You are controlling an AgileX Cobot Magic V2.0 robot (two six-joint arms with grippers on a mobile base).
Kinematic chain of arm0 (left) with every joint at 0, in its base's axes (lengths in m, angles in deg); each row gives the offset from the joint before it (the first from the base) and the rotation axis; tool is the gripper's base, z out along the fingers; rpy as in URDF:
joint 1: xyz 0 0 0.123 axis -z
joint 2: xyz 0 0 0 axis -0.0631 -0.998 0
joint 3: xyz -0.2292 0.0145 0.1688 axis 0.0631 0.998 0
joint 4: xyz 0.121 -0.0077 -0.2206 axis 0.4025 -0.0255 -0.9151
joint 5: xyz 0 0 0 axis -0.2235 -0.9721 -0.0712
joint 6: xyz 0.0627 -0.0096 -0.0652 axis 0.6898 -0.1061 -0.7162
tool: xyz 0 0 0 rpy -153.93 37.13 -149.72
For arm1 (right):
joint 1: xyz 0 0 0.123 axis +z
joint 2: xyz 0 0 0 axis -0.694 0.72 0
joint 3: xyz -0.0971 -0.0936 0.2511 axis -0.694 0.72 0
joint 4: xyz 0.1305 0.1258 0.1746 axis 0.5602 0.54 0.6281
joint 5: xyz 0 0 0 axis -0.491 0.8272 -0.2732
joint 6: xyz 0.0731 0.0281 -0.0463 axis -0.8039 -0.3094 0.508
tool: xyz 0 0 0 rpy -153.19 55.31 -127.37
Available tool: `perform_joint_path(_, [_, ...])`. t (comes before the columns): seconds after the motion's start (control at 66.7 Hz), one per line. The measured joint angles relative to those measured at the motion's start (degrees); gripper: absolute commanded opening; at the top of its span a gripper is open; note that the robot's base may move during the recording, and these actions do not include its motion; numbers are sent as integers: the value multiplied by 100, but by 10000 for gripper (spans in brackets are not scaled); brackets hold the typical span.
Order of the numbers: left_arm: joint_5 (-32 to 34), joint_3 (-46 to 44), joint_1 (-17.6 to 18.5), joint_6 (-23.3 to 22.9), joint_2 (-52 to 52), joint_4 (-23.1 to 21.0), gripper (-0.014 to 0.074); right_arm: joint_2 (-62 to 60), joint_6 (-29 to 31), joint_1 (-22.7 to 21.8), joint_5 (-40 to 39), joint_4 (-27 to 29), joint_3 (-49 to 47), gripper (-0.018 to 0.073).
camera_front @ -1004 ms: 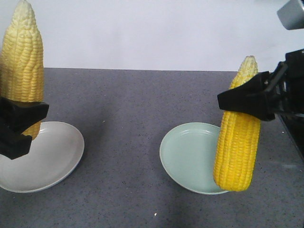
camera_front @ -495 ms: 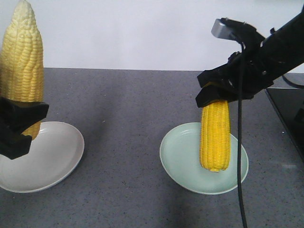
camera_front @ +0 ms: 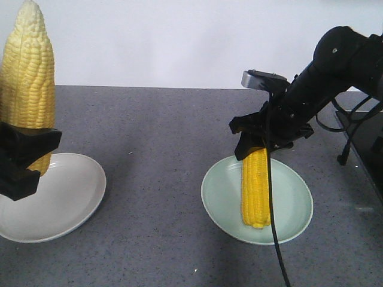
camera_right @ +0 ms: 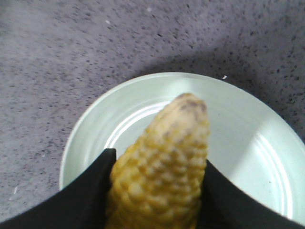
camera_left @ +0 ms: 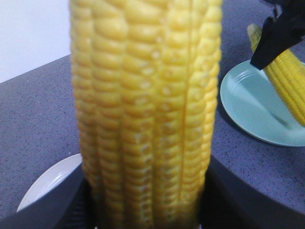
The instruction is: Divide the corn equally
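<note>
Right gripper [camera_front: 258, 142] clamps a yellow kernelled corn cob [camera_front: 255, 188] at frame centre-right, angled for laying onto the pale green round plate [camera_front: 222, 194]. Left gripper [camera_front: 24, 156] grips another upright yellow cob [camera_front: 27, 78] over the white plate [camera_front: 72, 197], lower left.

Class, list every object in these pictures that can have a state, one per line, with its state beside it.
Left hand: shut on the left corn cob.
Left corn cob: held upright, pale tip up, above the white plate.
White plate: nothing lying in it.
Right hand: shut on the right corn cob.
Right corn cob: hanging down over the green plate.
Green plate: no loose corn in it.
</note>
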Motion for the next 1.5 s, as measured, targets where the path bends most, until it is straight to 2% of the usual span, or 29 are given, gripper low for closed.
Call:
perform_joint_path(0.135, [0,0,0,0,0,0,317,227,-46,0,-18,-27,-10,225])
perform_joint_path(0.435, [0,0,0,2,0,0,317,476,-64,0,-25,-27,-10,473])
perform_joint_path(0.57, [0,0,0,2,0,0,317,477,-64,0,-112,-48,-10,527])
perform_joint_path(0.809, [0,0,0,2,0,0,317,188,-64,0,-167,-274,-4,519])
perform_joint_path(0.944, [0,0,0,2,0,0,317,-462,-13,130,-458,-354,332,496])
perform_joint_path(1.229, [0,0,0,2,0,0,317,-2500,71,1171,-1819,-895,1934,454])
perform_joint_path(1.499, [0,0,0,2,0,0,317,-3992,71,1917,-2179,-1059,3169,454])
